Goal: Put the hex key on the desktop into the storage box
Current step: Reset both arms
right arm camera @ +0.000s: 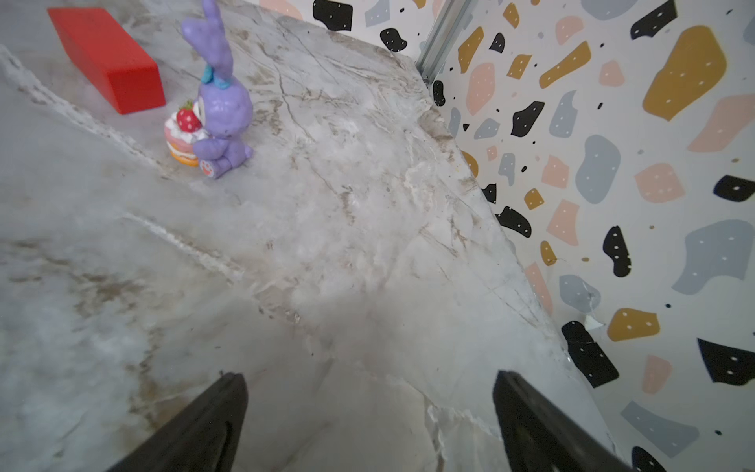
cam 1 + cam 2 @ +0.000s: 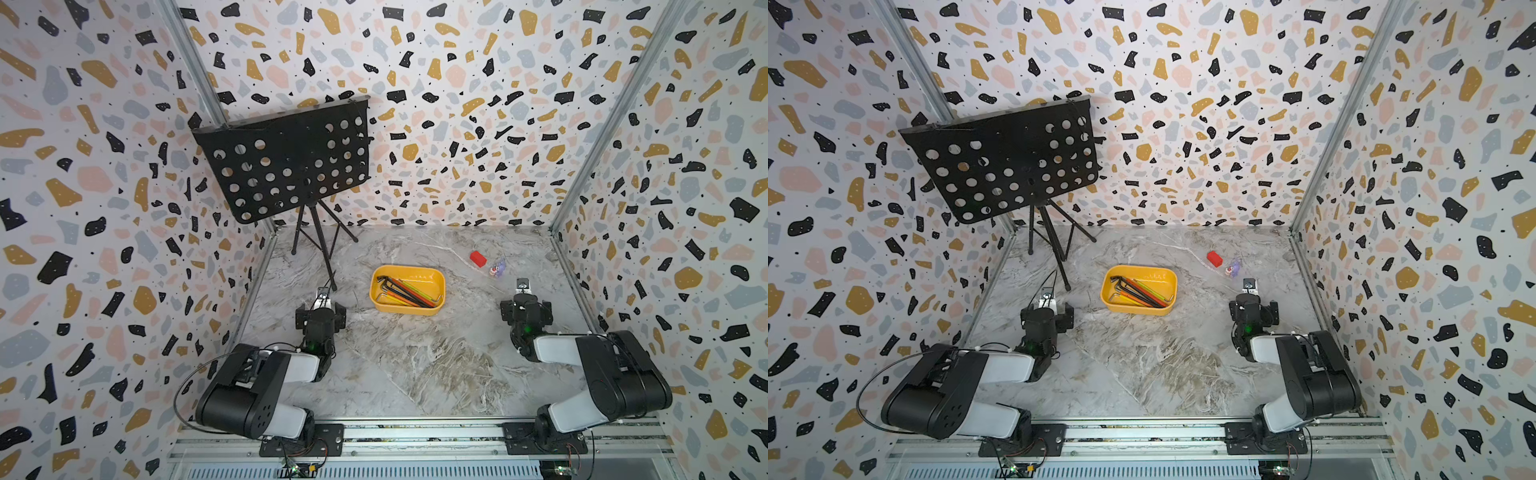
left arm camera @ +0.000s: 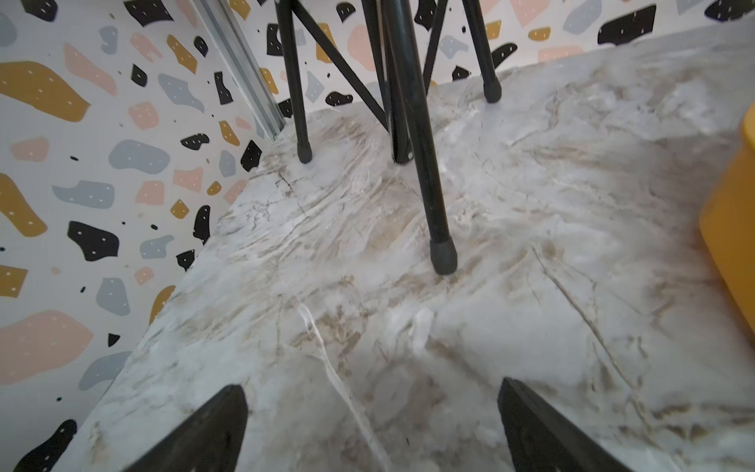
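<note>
One storage box (image 2: pixel 405 310), one block (image 2: pixel 478 258), one bunny (image 2: pixel 497 268) — two claws (image 3: pixel 371 386) (image 1: pixel 367 375)

The box (image 2: pixel 405 309) is sitting mid-desktop (image 2: pixel 415 365), with the hex keys (image 2: pixel 409 292) lying in it. The stand (image 2: pixel 286 162) is standing behind it to the left, in the far corner. The block (image 2: pixel 478 258) and bunny (image 2: pixel 497 268) are sitting just beside each other behind the box to the right, the block farther back.

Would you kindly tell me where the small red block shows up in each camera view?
In a top view: the red block lies toward the far right of the desktop.
In a top view: the same place.
Left wrist: not in it.
Right wrist: in view, just beyond the purple rabbit figurine.
Shared landmark: that figurine, beside the block in all three.
</note>
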Available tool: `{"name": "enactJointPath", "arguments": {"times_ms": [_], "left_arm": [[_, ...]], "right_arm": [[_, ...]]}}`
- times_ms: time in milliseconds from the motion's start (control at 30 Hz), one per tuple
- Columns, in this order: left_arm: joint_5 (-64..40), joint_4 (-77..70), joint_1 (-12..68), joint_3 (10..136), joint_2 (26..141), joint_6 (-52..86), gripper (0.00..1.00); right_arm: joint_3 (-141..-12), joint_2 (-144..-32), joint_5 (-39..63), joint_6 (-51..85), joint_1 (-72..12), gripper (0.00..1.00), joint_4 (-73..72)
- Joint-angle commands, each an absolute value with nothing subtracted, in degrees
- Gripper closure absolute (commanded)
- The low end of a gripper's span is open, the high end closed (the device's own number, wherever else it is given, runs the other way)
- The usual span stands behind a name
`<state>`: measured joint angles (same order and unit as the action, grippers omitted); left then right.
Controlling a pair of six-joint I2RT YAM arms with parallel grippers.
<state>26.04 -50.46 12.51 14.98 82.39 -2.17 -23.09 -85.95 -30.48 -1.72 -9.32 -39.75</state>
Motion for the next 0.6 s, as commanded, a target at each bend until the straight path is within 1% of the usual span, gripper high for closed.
{"name": "enactJointPath", "arguments": {"times_ms": [0,100,167,233,267,300,333,400,467,533,567], "left_arm": [[24.2,-49.6,11.9,16.8,80.8,-1.2,0.0],[24.3,-51.3,11.8,16.5,81.5,-1.5,0.0],[24.1,-50.4,11.8,16.6,81.0,-1.4,0.0],[24.2,-50.8,11.8,16.5,81.2,-1.5,0.0],[24.2,-50.7,11.8,16.6,81.2,-1.4,0.0],[24.1,-50.6,11.8,16.6,81.1,-1.4,0.0],[24.1,-50.6,11.8,16.7,81.1,-1.4,0.0],[23.9,-50.5,11.6,16.7,81.1,-1.4,0.0],[23.8,-50.4,11.6,16.8,81.2,-1.4,0.0],[23.8,-50.3,11.6,16.8,81.1,-1.3,0.0],[23.8,-50.3,11.6,16.8,81.2,-1.4,0.0]], "right_arm": [[-23.5,-84.6,-23.5,-0.5,-7.0,0.0,-43.7],[-22.2,-84.4,-17.7,0.8,-4.5,0.0,-44.9],[-19.1,-88.2,-15.7,-1.0,-4.4,0.0,-55.7],[-20.5,-85.7,-15.0,0.4,-4.0,0.0,-48.1],[-19.5,-87.2,-14.8,-0.3,-3.9,0.0,-53.6],[-19.3,-87.5,-14.8,-0.5,-4.0,0.0,-53.6],[-20.1,-86.0,-14.7,0.1,-4.0,0.0,-49.2],[-19.1,-87.6,-15.4,-0.5,-3.9,0.0,-54.6],[-19.6,-86.0,-17.4,0.9,-4.0,0.0,-50.6],[-18.9,-87.3,-17.4,0.1,-4.0,0.0,-54.3],[-19.3,-86.3,-17.4,0.6,-4.1,0.0,-51.8]]}}
